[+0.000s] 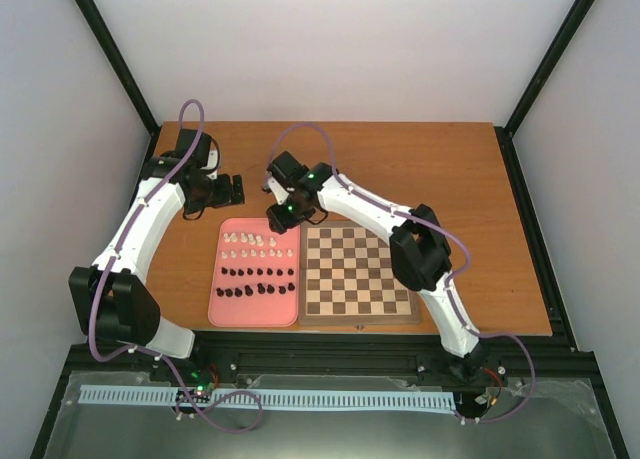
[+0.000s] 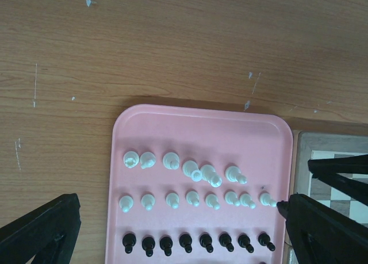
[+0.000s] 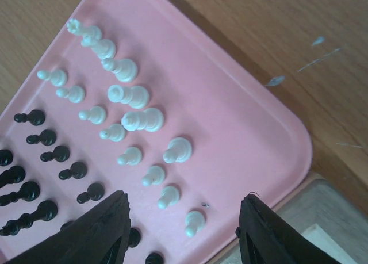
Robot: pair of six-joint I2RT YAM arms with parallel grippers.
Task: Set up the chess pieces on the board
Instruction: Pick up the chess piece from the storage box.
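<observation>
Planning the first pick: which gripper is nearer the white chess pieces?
Right. The right gripper hovers over the far right corner of the pink tray, beside the white chess pieces. The left gripper sits past the tray's far edge, over the table.

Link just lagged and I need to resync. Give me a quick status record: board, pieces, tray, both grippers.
board: no pieces visible on it
chess pieces: in rows on the tray, white far, black near
pink tray: beside the board's left edge
left gripper: open, empty, over the table past the tray's far edge
right gripper: open, empty, above the tray's far right corner
</observation>
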